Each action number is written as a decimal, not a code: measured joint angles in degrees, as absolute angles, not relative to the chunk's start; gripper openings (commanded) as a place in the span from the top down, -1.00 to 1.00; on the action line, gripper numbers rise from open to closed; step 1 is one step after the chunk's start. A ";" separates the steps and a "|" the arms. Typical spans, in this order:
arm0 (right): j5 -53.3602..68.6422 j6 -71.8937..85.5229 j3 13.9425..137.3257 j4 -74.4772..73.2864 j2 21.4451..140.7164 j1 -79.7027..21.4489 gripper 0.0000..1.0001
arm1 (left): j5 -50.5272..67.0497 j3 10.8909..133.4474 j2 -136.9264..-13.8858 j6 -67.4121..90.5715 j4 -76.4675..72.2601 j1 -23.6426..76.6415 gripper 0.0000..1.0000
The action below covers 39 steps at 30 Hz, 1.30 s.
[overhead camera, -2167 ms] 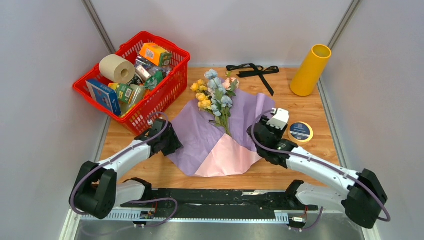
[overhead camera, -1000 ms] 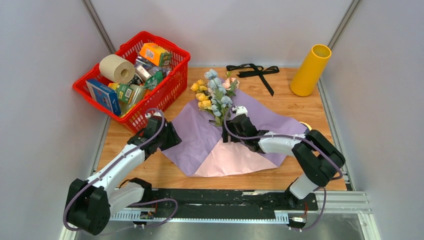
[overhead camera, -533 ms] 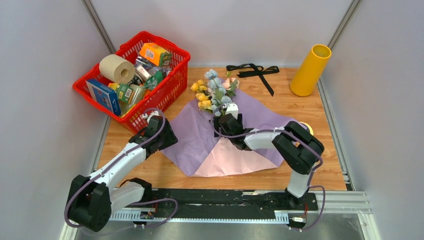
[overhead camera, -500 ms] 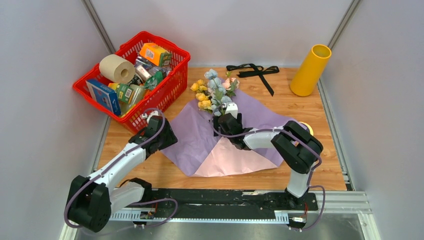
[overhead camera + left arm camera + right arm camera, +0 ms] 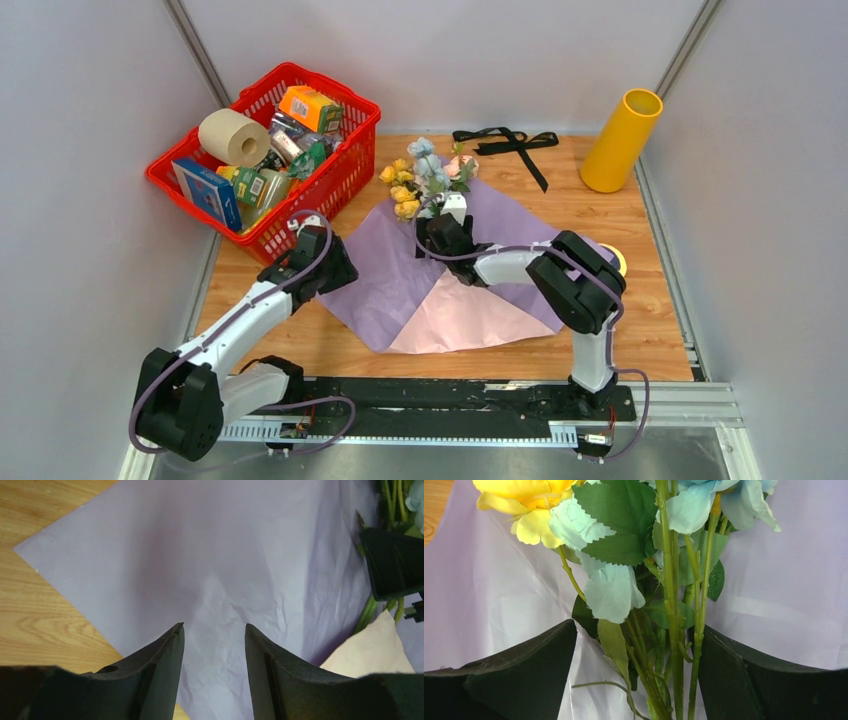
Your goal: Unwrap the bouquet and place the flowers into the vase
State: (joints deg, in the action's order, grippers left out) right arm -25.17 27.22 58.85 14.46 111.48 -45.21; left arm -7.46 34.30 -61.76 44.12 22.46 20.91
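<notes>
The bouquet lies partly unwrapped: its lilac-and-pink paper (image 5: pixel 395 285) is spread open at the sides but still folded over the stem ends, with the flowers (image 5: pixel 425 180) lying on its far part, blooms pointing away. My right gripper (image 5: pixel 440 232) is open, and in the right wrist view its jaws (image 5: pixel 638 627) straddle the green stems (image 5: pixel 674 650) just below the leaves and a yellow bloom (image 5: pixel 531 505). My left gripper (image 5: pixel 325 265) is open and empty over the paper's left part (image 5: pixel 214 630). The mustard-yellow vase (image 5: pixel 620 140) stands upright at the back right.
The black ribbon bow (image 5: pixel 505 143) lies loose at the back, between the flowers and the vase. A red basket (image 5: pixel 330 185) full of boxes and a paper roll (image 5: pixel 232 136) fills the back left. A yellow tape ring (image 5: pixel 617 258) peeks out behind my right arm.
My right arm has swung left across the paper and brought its open jaws around the flower stems. The left gripper has shifted slightly and stays open over the paper.
</notes>
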 measured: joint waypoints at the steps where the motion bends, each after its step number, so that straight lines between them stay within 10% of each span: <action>1: -24.34 27.14 58.85 13.93 111.09 -44.99 -0.75 | -6.66 34.48 -61.63 43.66 22.50 20.91 -0.17; 19: -4.27 2.24 39.59 15.16 82.26 -55.33 -0.70 | -11.70 44.86 -46.63 38.28 36.91 21.04 -0.20; 39: -2.33 -23.24 35.68 27.09 94.28 -77.80 -0.64 | -29.30 51.20 -42.57 31.48 40.07 21.02 -0.21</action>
